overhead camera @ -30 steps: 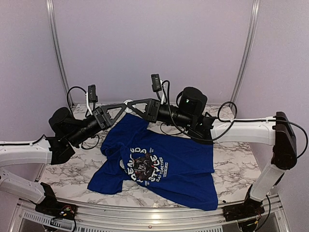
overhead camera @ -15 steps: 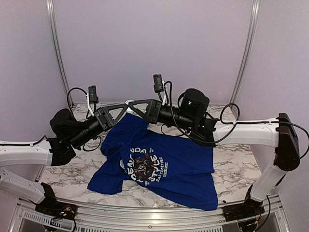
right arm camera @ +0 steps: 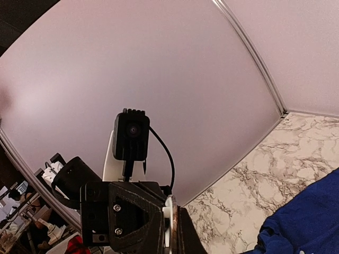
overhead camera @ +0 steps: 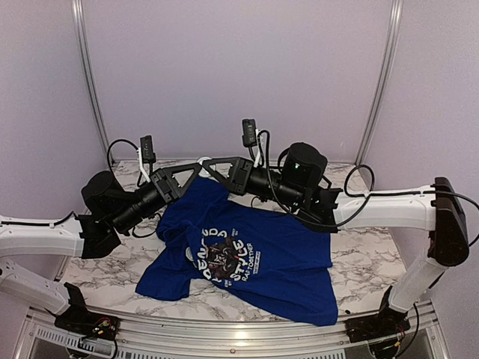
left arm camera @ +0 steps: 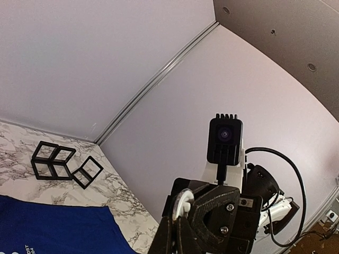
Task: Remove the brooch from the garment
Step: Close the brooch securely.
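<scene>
Currently the table carries the garment flat, long axis diagonal from far-left corner to near-right hem. Left gripper and right gripper, both with jaws together, meet tip-to-tip above the garment's far corner, with a white disc between them. Only the left wrist view shows black wire cubes beyond the garment. Bare marble lies right of the garment.

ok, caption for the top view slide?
Left gripper and right gripper meet tip to tip over the far edge of a blue T-shirt, a small white disc between them.
</scene>
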You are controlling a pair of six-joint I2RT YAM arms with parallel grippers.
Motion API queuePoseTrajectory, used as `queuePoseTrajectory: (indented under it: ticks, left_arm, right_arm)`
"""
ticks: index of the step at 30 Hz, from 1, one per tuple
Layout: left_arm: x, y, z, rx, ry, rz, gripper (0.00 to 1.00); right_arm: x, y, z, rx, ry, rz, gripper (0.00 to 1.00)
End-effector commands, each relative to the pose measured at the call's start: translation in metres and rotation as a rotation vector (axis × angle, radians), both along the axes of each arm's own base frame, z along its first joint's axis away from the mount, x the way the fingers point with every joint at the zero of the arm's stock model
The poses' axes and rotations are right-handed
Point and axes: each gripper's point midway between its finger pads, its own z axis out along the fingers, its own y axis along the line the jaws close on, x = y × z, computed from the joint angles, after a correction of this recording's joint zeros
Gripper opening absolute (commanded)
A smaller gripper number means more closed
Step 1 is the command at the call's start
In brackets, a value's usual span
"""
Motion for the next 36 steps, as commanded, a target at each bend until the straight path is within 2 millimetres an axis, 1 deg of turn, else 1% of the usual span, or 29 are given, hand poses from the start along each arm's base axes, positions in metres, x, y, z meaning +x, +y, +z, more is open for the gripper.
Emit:
queuePoseTrajectory:
  ticks: [1, 6, 13, 17, 20, 22, 23, 25, 31, 36]
  left_arm:
    - [0.004, 0.002, 0.017, -0.054, -0.001, 0.034, 0.00]
    - [0.005, 0.002, 0.016, -0.044, -0.004, 0.042, 0.00]
    - [0.006, 0.004, 0.020, -0.017, -0.021, 0.059, 0.00]
    - [0.003, 0.004, 0.023, -0.015, -0.042, 0.050, 0.00]
    - [-0.001, 0.005, 0.027, -0.020, -0.067, 0.041, 0.00]
    - [-0.003, 0.005, 0.030, -0.020, -0.083, 0.038, 0.00]
    - [-0.004, 0.006, 0.032, -0.024, -0.092, 0.035, 0.00]
    - [-0.008, 0.003, 0.034, -0.022, -0.111, 0.010, 0.00]
    - [-0.010, -0.002, 0.036, -0.021, -0.120, -0.014, 0.00]
    - [-0.010, -0.004, 0.036, -0.020, -0.123, -0.021, 0.00]
  right_arm:
    - [0.020, -0.019, 0.028, 0.065, -0.059, -0.126, 0.08]
    - [0.010, -0.017, 0.032, 0.070, -0.083, -0.073, 0.18]
    - [-0.007, -0.019, 0.030, 0.064, -0.099, 0.001, 0.36]
    - [-0.011, -0.019, 0.022, 0.042, -0.087, 0.025, 0.45]
    - [-0.013, -0.015, 0.014, 0.019, -0.072, 0.046, 0.49]
    - [-0.015, -0.012, 0.010, 0.008, -0.062, 0.063, 0.49]
    - [-0.014, -0.011, 0.008, 0.004, -0.059, 0.068, 0.48]
    - [-0.014, -0.009, 0.007, 0.002, -0.055, 0.077, 0.43]
    - [-0.014, -0.003, 0.006, -0.007, -0.051, 0.098, 0.29]
    - [-0.014, 0.000, 0.006, -0.006, -0.051, 0.105, 0.27]
